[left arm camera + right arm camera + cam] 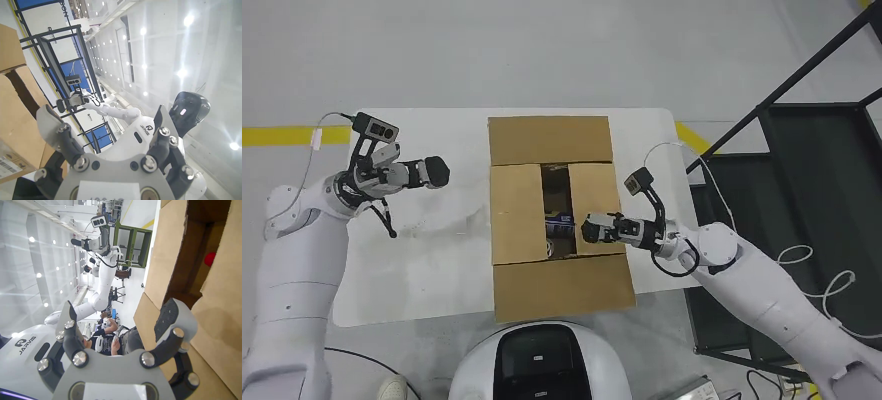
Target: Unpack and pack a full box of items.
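barcode label (7,166) on box (17,113) side; print too small to read

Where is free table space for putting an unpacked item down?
Bare: the white table between its left edge and the cardboard box, nearer than the left claw. Crowded: the box's right flap, under the right claw.

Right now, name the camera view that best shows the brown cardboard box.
Top view: the whole brown cardboard box, flaps and opening. Left wrist view shows one outer side; right wrist view, flaps and dark interior.
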`<state>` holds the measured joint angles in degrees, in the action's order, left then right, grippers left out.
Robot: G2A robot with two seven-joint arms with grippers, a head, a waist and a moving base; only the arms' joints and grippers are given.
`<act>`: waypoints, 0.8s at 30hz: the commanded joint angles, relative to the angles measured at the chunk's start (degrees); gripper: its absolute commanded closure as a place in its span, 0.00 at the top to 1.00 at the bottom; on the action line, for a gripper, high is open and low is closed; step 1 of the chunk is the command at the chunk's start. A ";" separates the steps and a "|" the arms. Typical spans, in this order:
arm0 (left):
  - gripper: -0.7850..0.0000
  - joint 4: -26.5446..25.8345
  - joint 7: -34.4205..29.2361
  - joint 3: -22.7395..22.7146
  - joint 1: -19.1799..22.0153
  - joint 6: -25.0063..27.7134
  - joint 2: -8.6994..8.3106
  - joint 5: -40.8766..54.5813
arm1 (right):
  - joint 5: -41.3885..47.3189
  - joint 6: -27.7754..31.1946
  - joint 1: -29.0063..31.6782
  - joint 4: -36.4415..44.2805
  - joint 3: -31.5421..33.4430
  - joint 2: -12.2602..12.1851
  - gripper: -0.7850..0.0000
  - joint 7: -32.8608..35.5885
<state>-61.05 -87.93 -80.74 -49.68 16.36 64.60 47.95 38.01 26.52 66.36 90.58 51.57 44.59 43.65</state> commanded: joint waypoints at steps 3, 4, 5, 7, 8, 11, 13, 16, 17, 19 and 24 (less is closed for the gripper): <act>1.00 0.00 0.00 0.00 0.00 0.00 0.00 0.00 | 0.03 -0.01 0.03 0.04 0.01 -0.01 1.00 0.02; 1.00 0.00 0.00 0.00 0.00 0.00 0.00 0.00 | 0.03 -0.01 0.03 0.04 0.01 -0.01 1.00 0.02; 1.00 0.00 0.00 0.00 0.00 0.00 0.00 0.00 | 0.03 -0.01 0.03 0.04 0.01 -0.01 1.00 0.02; 1.00 0.00 0.00 0.00 0.00 0.00 0.00 0.00 | 0.03 -0.01 0.03 0.04 0.01 -0.01 1.00 0.02; 1.00 0.00 0.00 0.00 0.00 0.00 0.00 0.00 | 0.03 -0.01 0.03 0.04 0.01 -0.01 1.00 0.02; 1.00 0.00 0.00 0.00 0.00 0.00 0.00 0.00 | 0.03 -0.01 0.03 0.04 0.01 -0.01 1.00 0.02; 1.00 0.00 0.00 0.00 0.00 0.00 0.00 0.00 | 0.03 -0.01 0.03 0.04 0.01 -0.01 1.00 0.02; 1.00 -1.26 0.12 1.23 -0.76 -2.99 -0.06 -1.74 | -3.49 -3.37 -1.77 1.22 0.33 0.16 1.00 0.99; 1.00 -1.82 -0.08 2.10 -0.58 -4.43 -0.26 -4.26 | -3.76 -4.38 -2.84 1.57 0.35 0.41 1.00 1.00; 1.00 -2.72 -0.08 3.76 -0.01 -4.30 -0.84 -9.85 | -4.62 -6.91 -5.52 1.30 -0.59 1.10 1.00 2.76; 1.00 -1.48 -0.08 5.99 1.99 -3.90 -1.91 -12.72 | -6.39 -11.53 -12.55 -1.40 -7.35 4.51 1.00 5.46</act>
<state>-63.02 -88.01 -74.98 -48.18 12.04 62.91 35.28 31.33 15.21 55.32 90.44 46.13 48.16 48.84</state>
